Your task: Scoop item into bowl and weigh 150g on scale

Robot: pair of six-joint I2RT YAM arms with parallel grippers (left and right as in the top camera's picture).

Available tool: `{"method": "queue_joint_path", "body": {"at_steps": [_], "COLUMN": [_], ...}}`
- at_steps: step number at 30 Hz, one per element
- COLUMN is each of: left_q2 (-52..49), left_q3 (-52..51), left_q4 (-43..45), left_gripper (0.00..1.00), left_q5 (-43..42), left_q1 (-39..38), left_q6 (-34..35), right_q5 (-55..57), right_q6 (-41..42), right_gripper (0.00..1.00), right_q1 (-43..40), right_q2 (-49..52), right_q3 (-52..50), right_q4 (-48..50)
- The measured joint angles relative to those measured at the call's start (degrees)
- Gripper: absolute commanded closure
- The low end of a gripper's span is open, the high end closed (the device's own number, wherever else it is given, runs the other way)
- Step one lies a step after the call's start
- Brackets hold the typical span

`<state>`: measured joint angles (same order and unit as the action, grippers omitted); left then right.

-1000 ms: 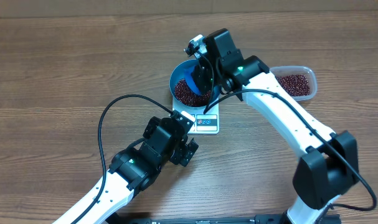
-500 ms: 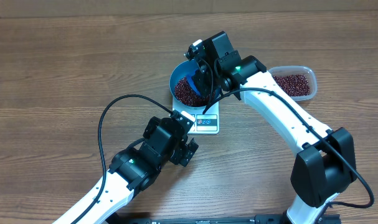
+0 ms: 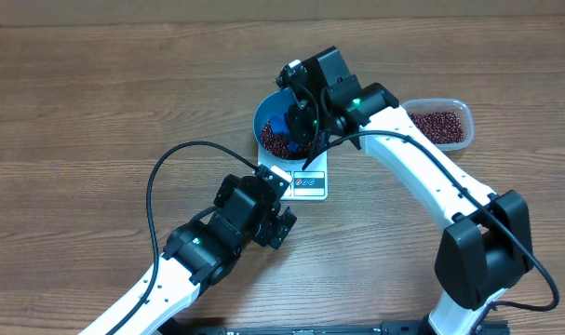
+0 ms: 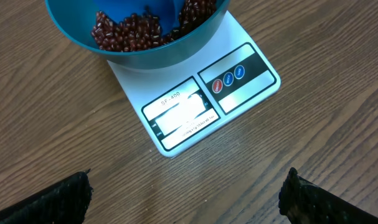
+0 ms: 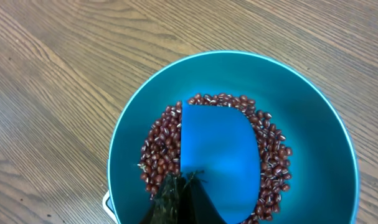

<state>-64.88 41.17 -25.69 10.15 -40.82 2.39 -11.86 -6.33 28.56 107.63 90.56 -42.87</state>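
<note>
Overhead: scale (image 3: 308, 182) partly beneath bowl (image 3: 262, 117)

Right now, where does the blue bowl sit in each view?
Overhead: the bowl is just above centre, on the scale.
Left wrist: top of frame, left of centre, upper part cut off, on the scale.
Right wrist: fills most of the frame, with the blue scoop held inside.
Shared landmark: the red-brown beans heaped in the bowl, visible in all three views.
</note>
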Motion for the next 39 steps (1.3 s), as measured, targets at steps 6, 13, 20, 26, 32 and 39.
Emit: {"method": "queue_joint_path", "body": {"at_steps": [6, 13, 20, 26, 32, 39], "left_q2": [0.0, 0.0, 0.0, 0.0, 0.0, 0.0], "left_q3": [0.0, 0.0, 0.0, 0.0, 0.0, 0.0], "left_q4": [0.0, 0.0, 0.0, 0.0, 0.0, 0.0], "left_gripper": [0.0, 0.0, 0.0, 0.01, 0.0, 0.01], "left_q5": [0.0, 0.0, 0.0, 0.0, 0.0, 0.0], "left_q1": [0.0, 0.0, 0.0, 0.0, 0.0, 0.0], "left_q6": [0.0, 0.0, 0.0, 0.0, 0.0, 0.0], "right_q5": [-0.2, -0.2, -0.2, -0.1, 4.3, 6.8], "right_q6": [3.0, 5.2, 5.8, 6.2, 6.1, 5.0], "right_gripper": [0.96, 0.96, 0.96, 0.96, 0.96, 0.96], "right_q1": [-2.6, -4.2, -4.2, -4.2, -4.2, -4.0], "right_q2": [0.0, 0.0, 0.0, 0.0, 0.0, 0.0], "right_q3": [1.9, 7.7, 11.8, 12.5, 12.5, 12.5], "right_q4": [-0.3, -5.7, -9.9, -10.3, -10.9, -11.5]}}
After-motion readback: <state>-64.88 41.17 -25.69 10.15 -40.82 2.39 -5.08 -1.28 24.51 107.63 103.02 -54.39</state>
